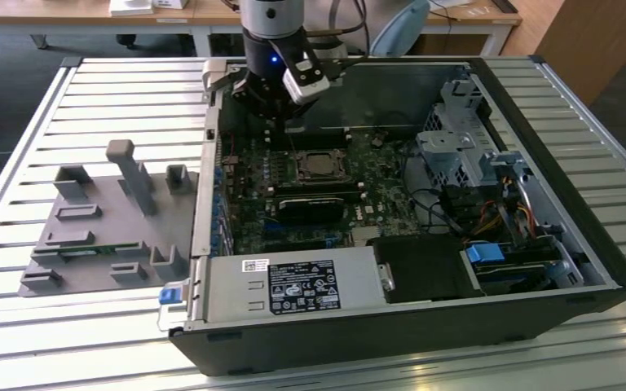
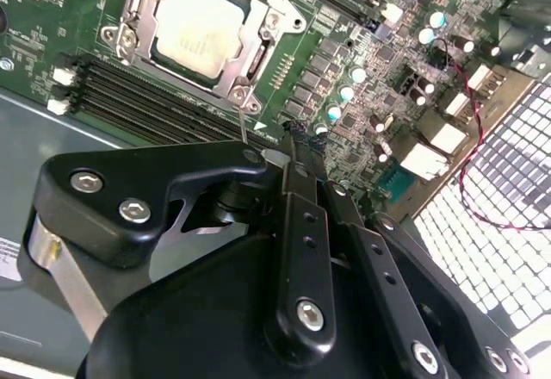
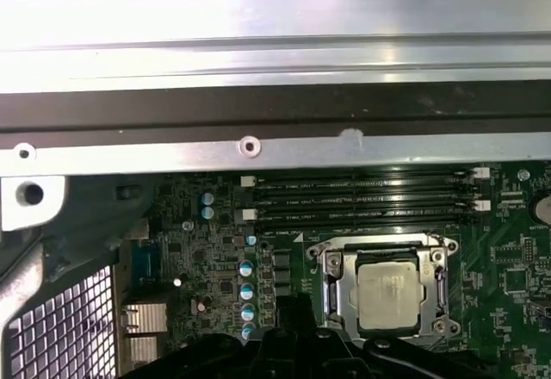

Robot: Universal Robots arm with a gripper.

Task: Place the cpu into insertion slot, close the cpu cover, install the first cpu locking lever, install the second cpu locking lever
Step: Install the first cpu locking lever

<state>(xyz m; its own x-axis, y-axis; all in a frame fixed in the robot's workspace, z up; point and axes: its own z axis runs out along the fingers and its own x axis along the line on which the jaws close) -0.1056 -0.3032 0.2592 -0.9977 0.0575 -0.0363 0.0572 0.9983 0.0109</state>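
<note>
We record the arm as a smooth silver-grey tube running into a black wrist collar. A small blue light is lit on the collar above the gripper, and a pale boxy block is mounted to one side of it. In the second wrist view we note the gripper as matte black, round-ended links that narrow toward its tip, each fixed with silvery socket-head screws; a brushed silver cylinder sits behind the outermost link.
</note>
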